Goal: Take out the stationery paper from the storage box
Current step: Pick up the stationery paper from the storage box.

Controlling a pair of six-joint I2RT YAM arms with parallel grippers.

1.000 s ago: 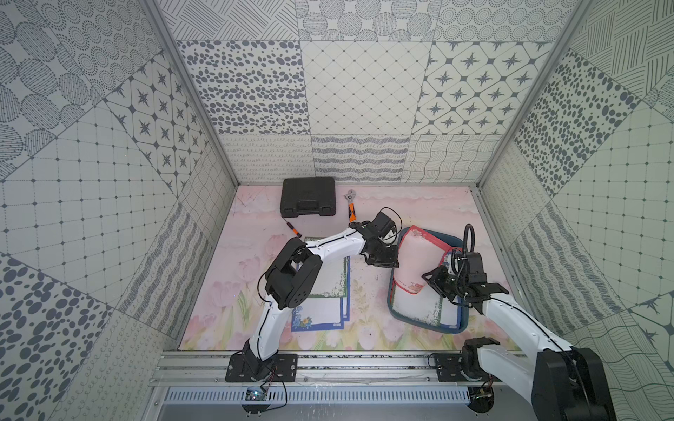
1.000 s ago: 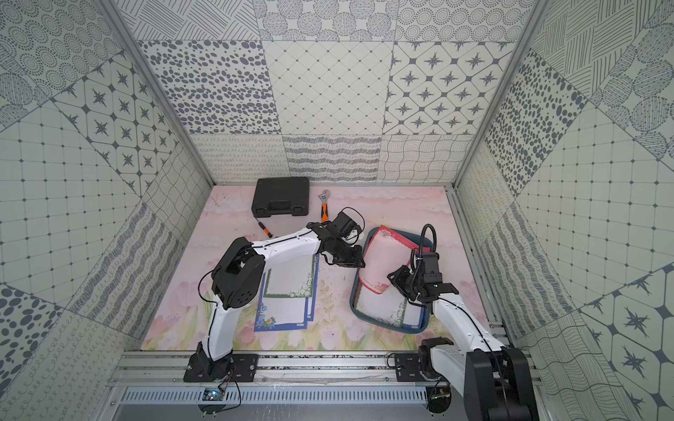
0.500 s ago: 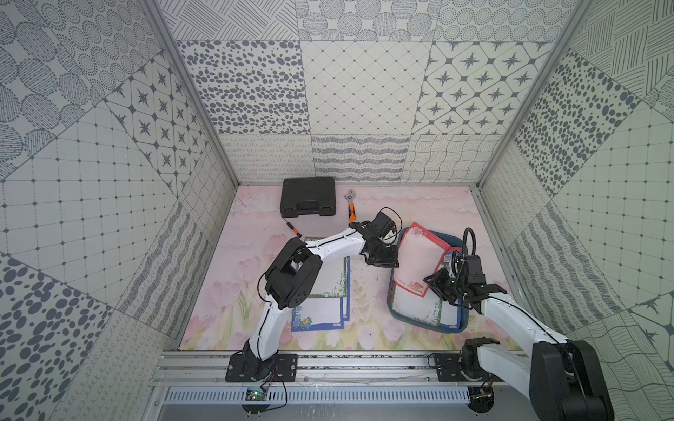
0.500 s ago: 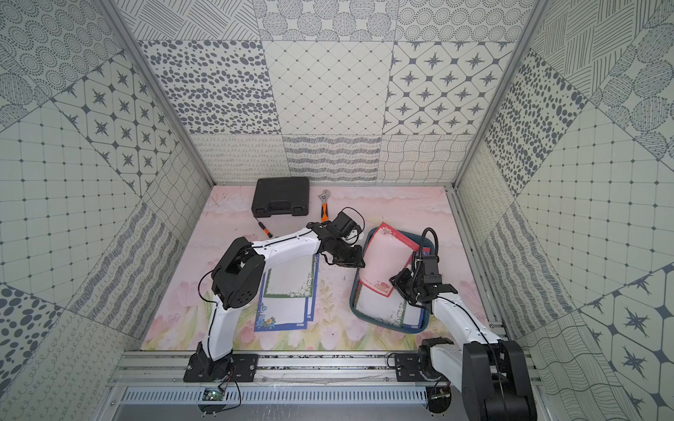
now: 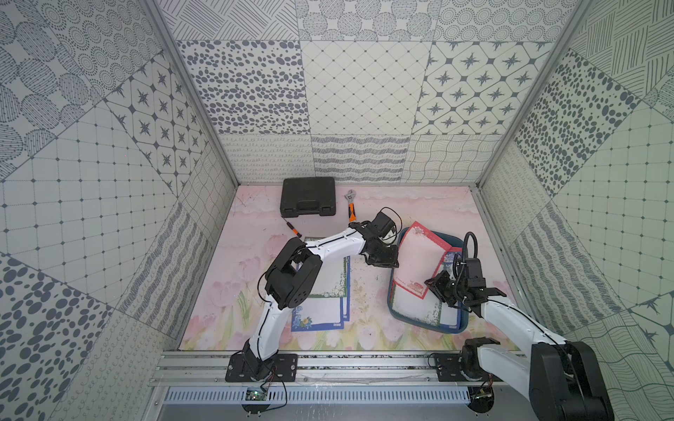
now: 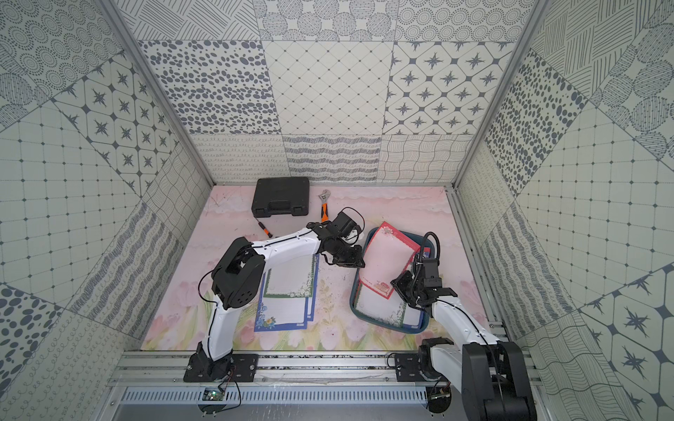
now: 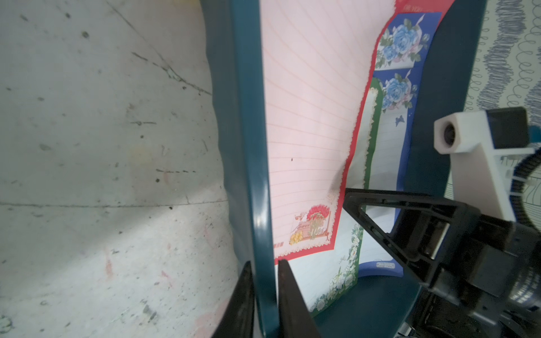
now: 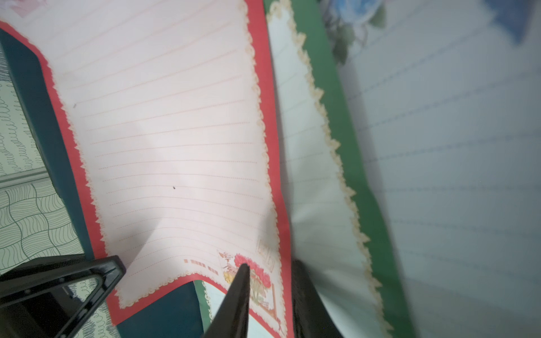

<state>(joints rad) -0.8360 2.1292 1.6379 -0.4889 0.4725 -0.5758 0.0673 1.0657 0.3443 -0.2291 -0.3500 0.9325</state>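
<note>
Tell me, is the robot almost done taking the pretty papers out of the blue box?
Partly. A green-bordered sheet and blue-bordered sheets already lie on the mat. Now the left gripper clamps the storage box wall, and the right gripper has a corner of the raised red-bordered sheet between its jaws. Another green sheet and blue sheets are left inside.

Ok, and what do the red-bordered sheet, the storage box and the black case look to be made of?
Red-bordered sheet: thin paper, matte; it bends in a soft curve and carries printed ruled lines. Storage box: probably moulded plastic, dark teal, glossy; its rim shows a bright highlight streak. Black case: likely hard plastic, dull finish, with a moulded handle and latches; too distant to be sure.
</note>
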